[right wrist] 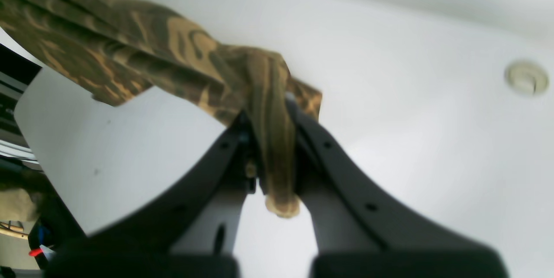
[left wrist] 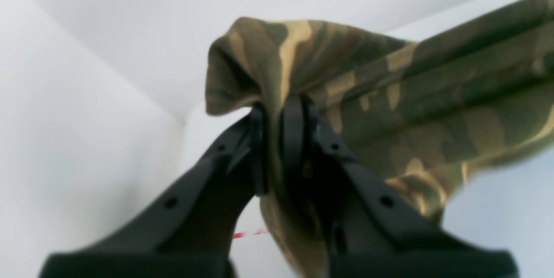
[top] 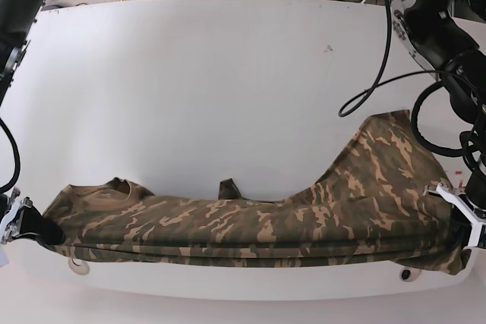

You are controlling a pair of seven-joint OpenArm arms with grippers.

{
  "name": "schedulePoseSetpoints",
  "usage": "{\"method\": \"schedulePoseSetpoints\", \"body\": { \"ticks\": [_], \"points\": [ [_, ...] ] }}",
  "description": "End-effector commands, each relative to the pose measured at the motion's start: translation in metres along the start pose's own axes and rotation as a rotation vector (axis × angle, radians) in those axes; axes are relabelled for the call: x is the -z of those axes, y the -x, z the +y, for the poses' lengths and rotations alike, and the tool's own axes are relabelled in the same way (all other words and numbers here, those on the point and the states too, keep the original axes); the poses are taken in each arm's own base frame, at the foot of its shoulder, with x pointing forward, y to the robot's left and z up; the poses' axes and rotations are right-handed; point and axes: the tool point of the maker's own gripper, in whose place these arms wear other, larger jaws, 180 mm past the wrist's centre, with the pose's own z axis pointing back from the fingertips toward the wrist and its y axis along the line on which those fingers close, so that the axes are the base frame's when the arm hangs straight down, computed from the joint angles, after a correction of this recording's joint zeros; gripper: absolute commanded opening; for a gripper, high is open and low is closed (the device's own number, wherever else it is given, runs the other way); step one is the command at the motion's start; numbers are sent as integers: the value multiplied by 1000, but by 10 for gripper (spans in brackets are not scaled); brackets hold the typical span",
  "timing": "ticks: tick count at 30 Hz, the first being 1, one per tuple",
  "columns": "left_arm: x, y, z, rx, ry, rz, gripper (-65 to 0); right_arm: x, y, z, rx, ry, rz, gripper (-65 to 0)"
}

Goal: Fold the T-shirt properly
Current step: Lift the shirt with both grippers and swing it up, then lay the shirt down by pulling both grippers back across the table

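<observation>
Both grippers are clamped on cloth. In the left wrist view, the left gripper [left wrist: 277,113] has its black jaws pressed together on a bunched fold of the T-shirt [left wrist: 433,96], which fans out to the right above the white table [left wrist: 86,117]. In the right wrist view, the right gripper [right wrist: 268,117] pinches a narrow twisted roll of the same camouflage cloth, a stub of it hanging down between the fingers [right wrist: 329,152], the rest running up and to the left.

From the base view, the T-shirt [top: 250,225] is held stretched in a long band high above the table [top: 228,73], its collar toward the left end and a broad flap rising on the right. Black cables [top: 380,73] loop over the far right part of the table, near the flap. A small round fitting [top: 406,274] sits just under the cloth's right end.

The right gripper [top: 19,221] sits at the band's left end; the left gripper [top: 459,221] holds the right end, its arm coming down from the upper right corner.
</observation>
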Motion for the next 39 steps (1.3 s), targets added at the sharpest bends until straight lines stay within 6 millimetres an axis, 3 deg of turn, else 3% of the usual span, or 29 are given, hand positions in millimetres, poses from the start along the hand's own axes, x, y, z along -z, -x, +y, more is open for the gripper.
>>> {"method": "schedulePoseSetpoints", "body": {
  "ticks": [1, 6, 10, 13, 16, 20, 31, 35, 39],
  "points": [
    [-9, 20, 30, -2, -112, 86, -647, -10, -18, 2, -58, 49, -62, -650],
    [-21, 58, 5, -16, -41, 153, -649, -12, 39, 5, -24, 69, 3, -650],
    [-45, 102, 4, -60, -38, 239, -649, -21, 88, 10, 41, 88, 25, -650],
    [-53, 117, 0, -75, -22, 272, -647, -13, 115, 17, 83, 69, 61, -650],
    [-68, 147, -16, -74, 24, 351, -649, -10, 150, 27, 134, 49, 111, -650],
    [-96, 184, -25, -112, 53, 445, -649, -29, 189, 37, 184, 87, 138, -650],
    [-96, 180, -24, -128, 55, 422, -647, -29, 209, 45, 223, 82, 152, -650],
    [-78, 161, -26, -116, 67, 369, -646, -26, 204, 36, 190, 124, 165, -650],
    [-73, 159, -38, -102, 109, 369, -647, -23, 209, 26, 171, 190, 190, -650]
  ]
}}
